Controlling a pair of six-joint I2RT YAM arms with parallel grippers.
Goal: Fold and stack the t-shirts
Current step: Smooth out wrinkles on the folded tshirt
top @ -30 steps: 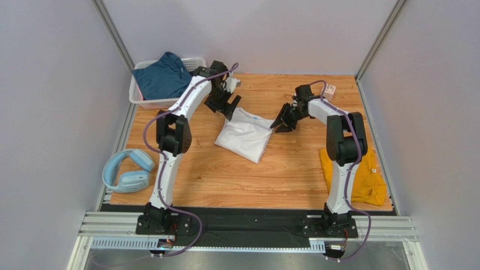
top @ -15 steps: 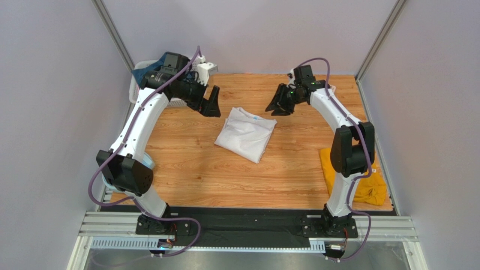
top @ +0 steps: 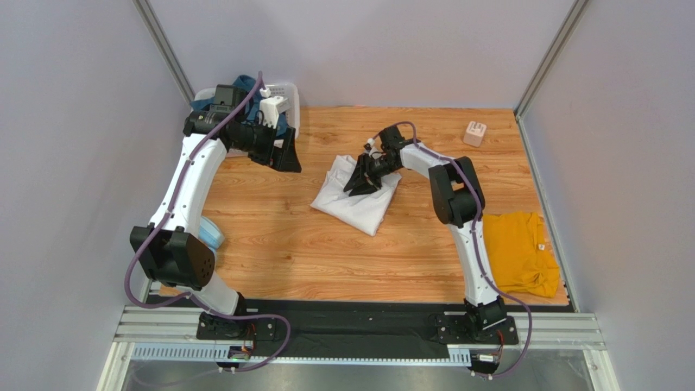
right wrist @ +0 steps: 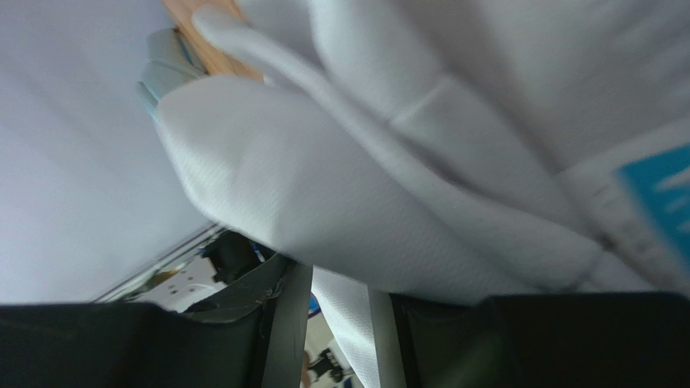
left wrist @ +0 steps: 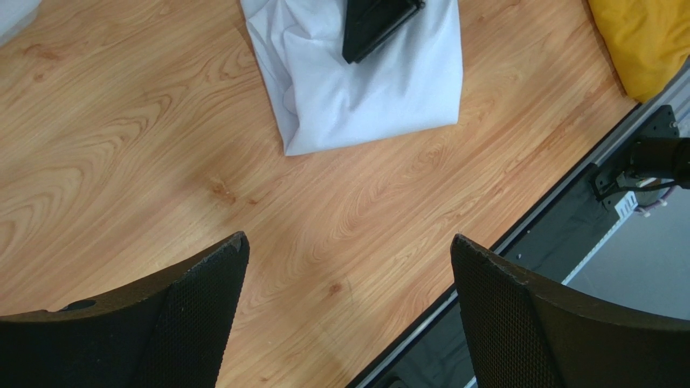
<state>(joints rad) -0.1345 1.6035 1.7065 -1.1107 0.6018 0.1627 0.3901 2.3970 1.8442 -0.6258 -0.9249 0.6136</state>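
Note:
The white t-shirt (top: 356,199) lies folded mid-table. My right gripper (top: 360,180) is down on its middle, and in the right wrist view the right gripper (right wrist: 340,323) has its jaws partly open around a strip of that white cloth (right wrist: 356,202); the blue neck label (right wrist: 660,194) shows at the right. The mustard-yellow t-shirt (top: 518,252) lies at the right edge. The dark teal t-shirt (top: 243,86) sits in the basket, mostly hidden behind my left arm. My left gripper (top: 285,159) is open and empty over bare wood beside the basket, as the left wrist view also shows (left wrist: 348,242).
The white lattice basket (top: 287,91) stands at the back left corner. A small white cube (top: 475,133) sits at the back right. A pale-blue curved object (top: 212,234) peeks out behind my left arm. Grey walls close in both sides.
My right gripper swung left onto the white t-shirt and is closing on its middle. My left arm drew back left toward the basket.

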